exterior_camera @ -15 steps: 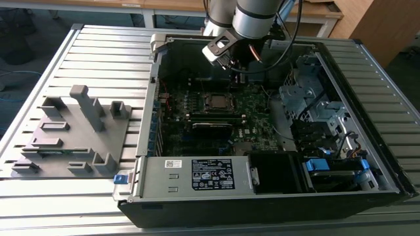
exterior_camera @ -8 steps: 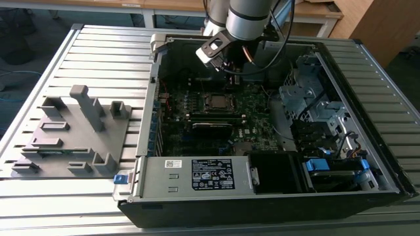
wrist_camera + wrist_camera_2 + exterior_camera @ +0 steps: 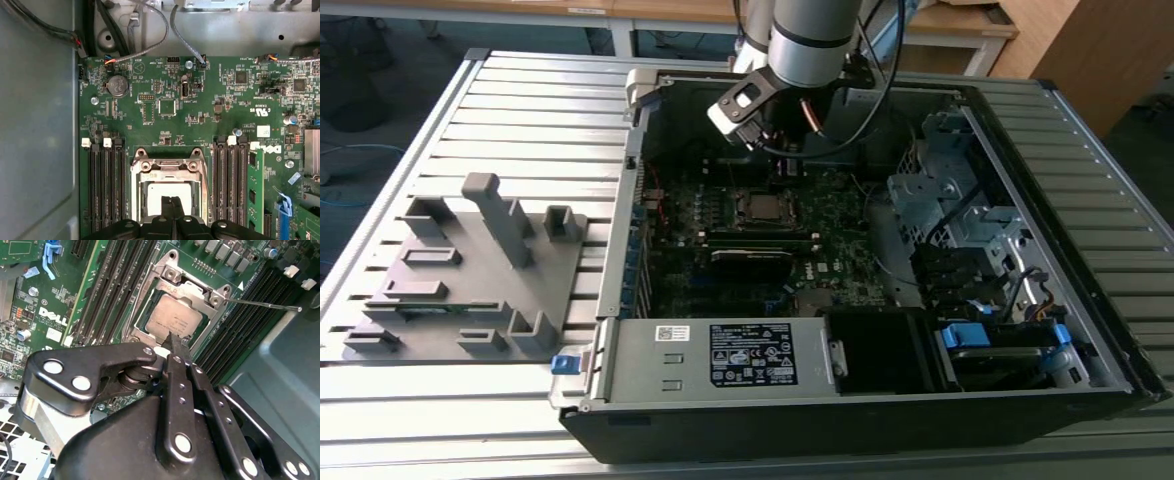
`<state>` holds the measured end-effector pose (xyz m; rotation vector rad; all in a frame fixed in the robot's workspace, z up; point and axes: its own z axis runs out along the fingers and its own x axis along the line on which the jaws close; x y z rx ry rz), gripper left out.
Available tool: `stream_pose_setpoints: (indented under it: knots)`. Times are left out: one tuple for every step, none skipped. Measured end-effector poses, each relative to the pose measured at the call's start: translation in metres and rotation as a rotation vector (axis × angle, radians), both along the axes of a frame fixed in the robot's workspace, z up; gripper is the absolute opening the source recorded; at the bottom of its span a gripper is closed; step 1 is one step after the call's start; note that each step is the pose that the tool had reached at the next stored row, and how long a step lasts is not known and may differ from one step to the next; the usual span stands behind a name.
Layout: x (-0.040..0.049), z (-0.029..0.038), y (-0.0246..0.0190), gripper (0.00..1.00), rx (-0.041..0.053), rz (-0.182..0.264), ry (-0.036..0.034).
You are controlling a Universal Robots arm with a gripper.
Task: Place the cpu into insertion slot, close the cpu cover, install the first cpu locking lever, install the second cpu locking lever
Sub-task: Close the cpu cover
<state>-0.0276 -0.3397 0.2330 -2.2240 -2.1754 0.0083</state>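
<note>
- One cpu (image 3: pixel 172 320), one insertion slot (image 3: pixel 758 208), one cpu cover (image 3: pixel 192 290): a single of each!
- One arm (image 3: pixel 811 40), one hand (image 3: pixel 173 340).
- One thin metal lever (image 3: pixel 260 304), one coin battery (image 3: pixel 118 85).
- One computer case (image 3: pixel 854 420), one power supply (image 3: pixel 720 355).
- One grey fixture block (image 3: pixel 454 270) on the bench (image 3: pixel 520 110).

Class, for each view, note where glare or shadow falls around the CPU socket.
First wrist view: the square silver-grey cpu face glares almost white. Second wrist view: the black gripper looms dark in front. Exterior view: the open black computer case is dim inside, the ribbed grey metal table around it bright.
</note>
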Motion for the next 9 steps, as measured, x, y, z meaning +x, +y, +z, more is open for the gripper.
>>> stream_pose_setpoints:
  knots:
    - [0.0000, 0.0000, 0.0000, 0.10, 0.0001, 0.000, 0.0000]
    - [0.0000, -0.0001, 0.0000, 0.10, 0.0001, 0.000, -0.0001]
    - [0.0000, -0.0001, 0.0001, 0.10, 0.0001, 0.000, -0.0001]
    - [0.0000, -0.0001, 0.0000, 0.10, 0.0001, 0.002, -0.0001]
    - [0.0000, -0.0001, 0.0001, 0.10, 0.0001, 0.009, -0.0001]
    - [0.0000, -0.0002, 0.0001, 0.10, 0.0001, 0.022, -0.0001]
    - [0.0000, -0.0002, 0.0001, 0.10, 0.0002, 0.037, -0.0001]
    - [0.0000, -0.0002, 0.0000, 0.10, 0.0001, 0.053, -0.0001]
    - [0.0000, -0.0002, 0.0000, 0.10, 0.0001, 0.067, -0.0001]
